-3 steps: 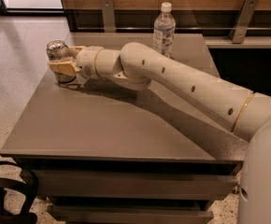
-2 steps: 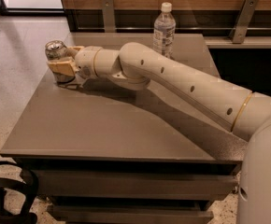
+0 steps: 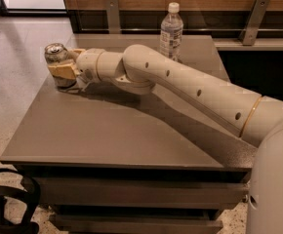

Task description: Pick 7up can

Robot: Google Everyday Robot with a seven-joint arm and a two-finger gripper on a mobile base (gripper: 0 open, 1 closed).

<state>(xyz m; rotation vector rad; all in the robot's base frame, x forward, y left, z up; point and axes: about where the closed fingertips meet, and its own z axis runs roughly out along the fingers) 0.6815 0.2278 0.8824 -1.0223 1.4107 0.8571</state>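
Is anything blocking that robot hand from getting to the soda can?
No, nothing visible. The gripper sits right against the can near the far left corner of the table. The water bottle stands apart, farther back, out of the way.

Claw (image 3: 60,72) snug around 7up can (image 3: 55,52)

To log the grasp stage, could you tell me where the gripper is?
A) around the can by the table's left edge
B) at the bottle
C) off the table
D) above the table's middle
A: the gripper sits around the can by the left edge of the table, while the bottle stands apart at the back.
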